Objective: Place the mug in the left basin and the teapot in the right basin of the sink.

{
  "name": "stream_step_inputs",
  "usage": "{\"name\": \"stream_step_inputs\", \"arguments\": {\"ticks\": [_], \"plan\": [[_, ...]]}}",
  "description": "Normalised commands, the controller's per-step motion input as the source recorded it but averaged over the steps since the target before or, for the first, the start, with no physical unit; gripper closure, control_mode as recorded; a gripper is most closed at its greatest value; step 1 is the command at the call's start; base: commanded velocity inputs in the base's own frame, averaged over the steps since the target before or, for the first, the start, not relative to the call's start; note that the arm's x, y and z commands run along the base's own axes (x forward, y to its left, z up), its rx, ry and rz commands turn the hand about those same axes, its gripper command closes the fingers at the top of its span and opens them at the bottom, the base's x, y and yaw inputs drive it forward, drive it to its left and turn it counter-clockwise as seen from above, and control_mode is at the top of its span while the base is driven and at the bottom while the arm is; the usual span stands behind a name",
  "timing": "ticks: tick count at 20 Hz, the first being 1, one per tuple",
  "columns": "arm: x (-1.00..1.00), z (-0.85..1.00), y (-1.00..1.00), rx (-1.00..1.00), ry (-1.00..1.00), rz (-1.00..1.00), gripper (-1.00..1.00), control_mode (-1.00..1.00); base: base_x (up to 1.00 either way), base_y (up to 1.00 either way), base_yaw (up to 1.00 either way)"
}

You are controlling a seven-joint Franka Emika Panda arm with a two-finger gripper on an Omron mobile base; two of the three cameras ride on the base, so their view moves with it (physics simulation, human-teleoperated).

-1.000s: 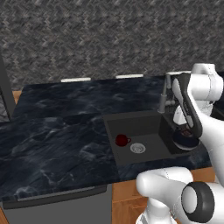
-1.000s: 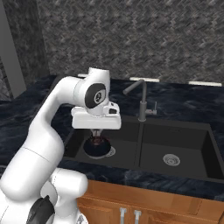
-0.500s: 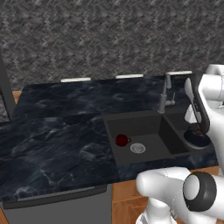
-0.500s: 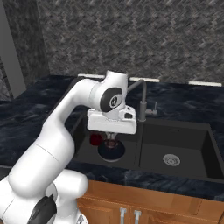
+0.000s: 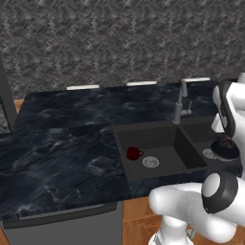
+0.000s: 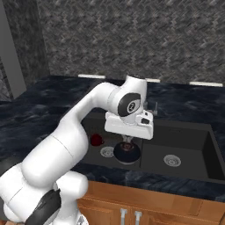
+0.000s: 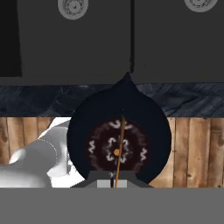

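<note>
The teapot (image 6: 127, 152) hangs from my gripper (image 6: 128, 141), whose jaws are pinched nearly together on its thin wire handle, and it sits in the air over the sink's (image 6: 206, 145) front edge, roughly at the divider between the two bowls. From my hand view it seems to be out over the bench (image 7: 183, 99) lip and the wooden cabinet front rather than over a bowl, though that angle is poor. To do this well, I should carry it on toward the right basin (image 6: 176, 149), clear the tap (image 5: 179, 103), lower it near the drain (image 6: 172, 160), then let go. It is squat, round and black-grey, with whitish squiggles ringing its top. The mug (image 5: 133, 153) already sits in the left basin (image 5: 153, 143).
</note>
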Motion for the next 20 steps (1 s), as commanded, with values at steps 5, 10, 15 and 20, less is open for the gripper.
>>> {"name": "stream_step_inputs", "arguments": {"ticks": [5,10,15,20], "plan": [[0.27,-0.11,-0.41,0.0,0.0,-0.09,1.0,-1.0,0.0,0.0,0.0],[0.31,-0.12,-0.39,0.0,0.0,-0.07,1.0,-1.0,0.0,0.0,0.0],[0.33,-0.13,-0.34,0.0,0.0,-0.05,1.0,-1.0,0.0,0.0,0.0],[0.35,-0.16,-0.31,0.0,0.0,-0.01,1.0,-1.0,0.0,0.0,0.0]]}}
